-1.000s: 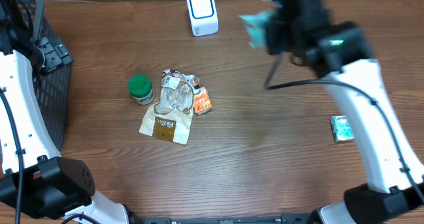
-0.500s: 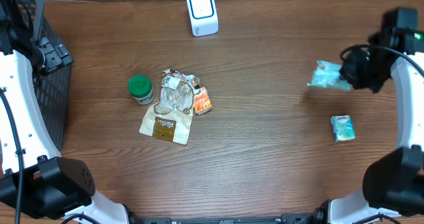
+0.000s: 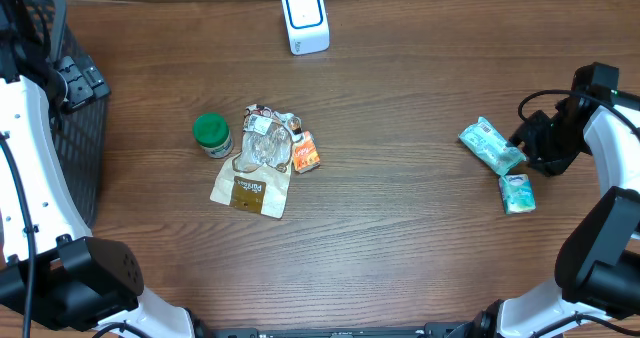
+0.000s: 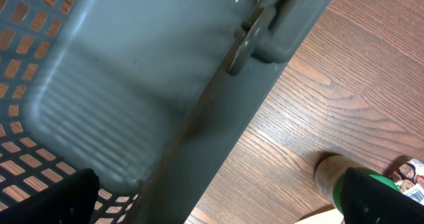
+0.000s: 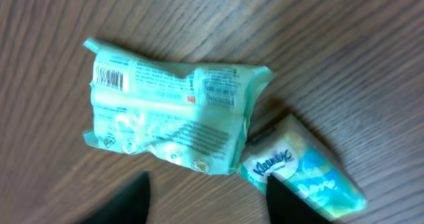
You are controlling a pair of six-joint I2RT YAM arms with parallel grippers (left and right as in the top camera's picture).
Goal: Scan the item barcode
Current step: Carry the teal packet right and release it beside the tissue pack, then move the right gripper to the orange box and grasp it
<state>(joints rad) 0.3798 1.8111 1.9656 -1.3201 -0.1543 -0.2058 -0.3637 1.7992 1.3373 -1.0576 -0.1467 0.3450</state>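
A teal wipes packet lies flat on the wooden table at the right, its barcode facing up in the right wrist view. My right gripper stands just right of the packet, open, with the packet just beyond the fingers. A small Kleenex pack lies against the packet's near corner. The white scanner stands at the back centre. My left gripper hovers open over the basket rim at the far left, holding nothing.
A dark plastic basket fills the left edge. Left of centre sit a green-lidded jar, a crumpled clear wrapper, an orange packet and a tan paper bag.
My right arm swung from beside the scanner to the right side and came down. Its jaws opened, and the teal packet now lies on the table next to the Kleenex pack.
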